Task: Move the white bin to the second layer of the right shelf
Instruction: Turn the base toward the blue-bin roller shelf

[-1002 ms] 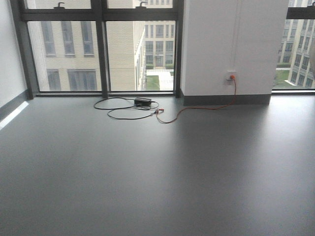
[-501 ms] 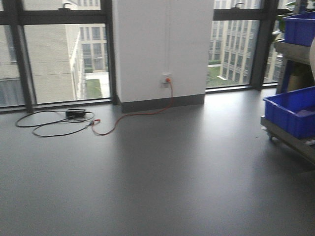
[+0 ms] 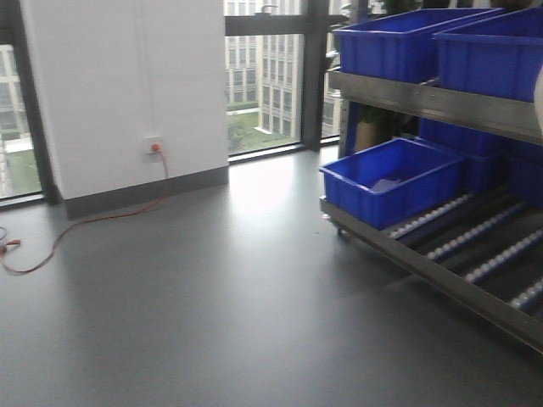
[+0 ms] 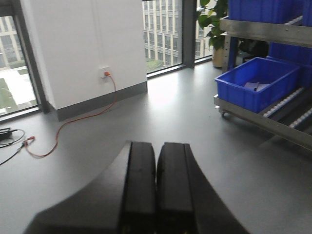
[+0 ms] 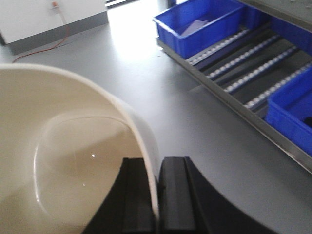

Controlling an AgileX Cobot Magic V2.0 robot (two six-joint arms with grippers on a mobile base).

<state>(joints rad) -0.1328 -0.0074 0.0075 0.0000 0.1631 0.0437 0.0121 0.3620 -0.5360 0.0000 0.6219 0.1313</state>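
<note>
Right end effector (image 5: pixel 157 168) pinches wall of glossy, cream white bin (image 5: pixel 63 141) | left end effector (image 4: pixel 156 146) pressed together, empty

No text, label, brand, number or sign is legible to me in any of the three views. The blue crates (image 3: pixel 356 199) on the rack, the wall socket (image 3: pixel 153 146) and the wall of the white bin (image 5: pixel 63 122) all show me plain faces. A pale sheet (image 4: pixel 252 86) lies in the lowest crate, too small and blurred for me to tell whether it carries print.
</note>
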